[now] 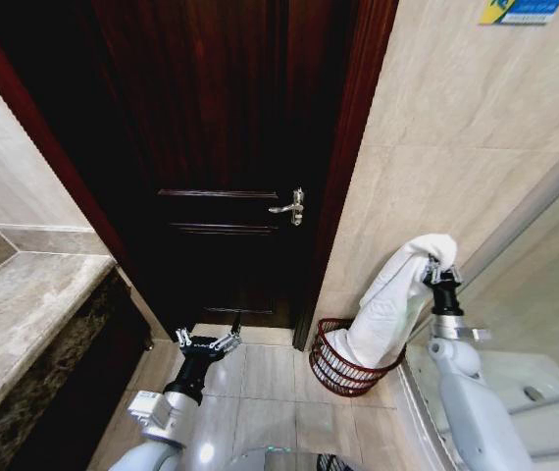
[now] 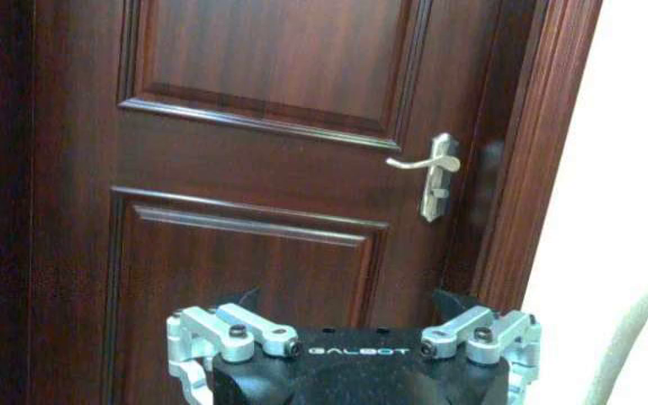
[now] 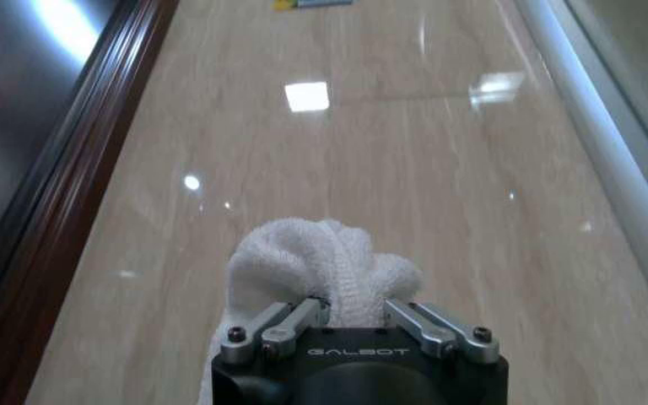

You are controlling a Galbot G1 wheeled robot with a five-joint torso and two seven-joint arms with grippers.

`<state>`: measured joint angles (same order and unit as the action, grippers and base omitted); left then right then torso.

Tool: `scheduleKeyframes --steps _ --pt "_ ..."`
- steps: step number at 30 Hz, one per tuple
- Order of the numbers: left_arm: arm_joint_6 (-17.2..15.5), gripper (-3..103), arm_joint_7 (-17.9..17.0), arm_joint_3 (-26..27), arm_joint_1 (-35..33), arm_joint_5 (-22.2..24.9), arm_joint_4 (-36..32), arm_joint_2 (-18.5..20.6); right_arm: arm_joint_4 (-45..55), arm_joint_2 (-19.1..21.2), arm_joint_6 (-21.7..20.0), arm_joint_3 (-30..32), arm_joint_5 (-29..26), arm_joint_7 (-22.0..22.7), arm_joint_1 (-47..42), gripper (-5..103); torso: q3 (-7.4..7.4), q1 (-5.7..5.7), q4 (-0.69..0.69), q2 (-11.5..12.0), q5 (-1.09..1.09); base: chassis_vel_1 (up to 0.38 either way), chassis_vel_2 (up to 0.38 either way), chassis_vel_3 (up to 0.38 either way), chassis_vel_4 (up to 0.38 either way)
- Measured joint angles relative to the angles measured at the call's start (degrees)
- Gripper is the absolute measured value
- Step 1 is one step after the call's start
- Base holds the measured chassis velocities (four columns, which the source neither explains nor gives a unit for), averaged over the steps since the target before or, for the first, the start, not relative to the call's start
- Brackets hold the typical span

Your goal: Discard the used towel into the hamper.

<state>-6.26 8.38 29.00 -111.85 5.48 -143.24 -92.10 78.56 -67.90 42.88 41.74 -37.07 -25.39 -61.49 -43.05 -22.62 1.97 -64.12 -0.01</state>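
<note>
A white towel (image 1: 392, 299) hangs from my right gripper (image 1: 440, 267), which is shut on its upper end, raised near the beige wall. The towel's lower end reaches down into the hamper (image 1: 330, 371), a dark reddish-brown open-weave basket on the floor by the door frame. In the right wrist view the towel (image 3: 318, 270) bunches between the pinched fingers (image 3: 290, 325) of my right gripper (image 3: 353, 316). My left gripper (image 1: 207, 342) stands open, well above the floor, facing the dark door; its fingers (image 2: 234, 325) are spread in the left wrist view, nothing between them.
A dark wooden door (image 1: 221, 147) with a silver lever handle (image 1: 291, 207) stands shut ahead. A marble counter (image 1: 15, 314) runs along my left. A glass shower partition (image 1: 534, 324) and white tray are at my right. Tiled floor (image 1: 270, 383) lies between.
</note>
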Motion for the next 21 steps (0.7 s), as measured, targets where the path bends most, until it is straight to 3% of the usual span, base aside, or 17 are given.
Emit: scheduleKeyframes --steps 12,21 --pt "0.00 100 0.00 0.00 0.00 0.00 0.00 0.00 -7.41 -2.30 4.06 -0.90 1.42 -3.87 0.00 13 0.00 0.00 0.00 0.00 0.00 0.000 0.000 0.000 0.000" --pt "0.00 100 0.00 0.00 0.00 0.00 0.00 0.00 -11.17 -4.09 4.42 -1.05 2.37 -5.23 -0.11 13 0.00 0.00 0.00 0.00 -0.01 0.000 0.000 0.000 0.000"
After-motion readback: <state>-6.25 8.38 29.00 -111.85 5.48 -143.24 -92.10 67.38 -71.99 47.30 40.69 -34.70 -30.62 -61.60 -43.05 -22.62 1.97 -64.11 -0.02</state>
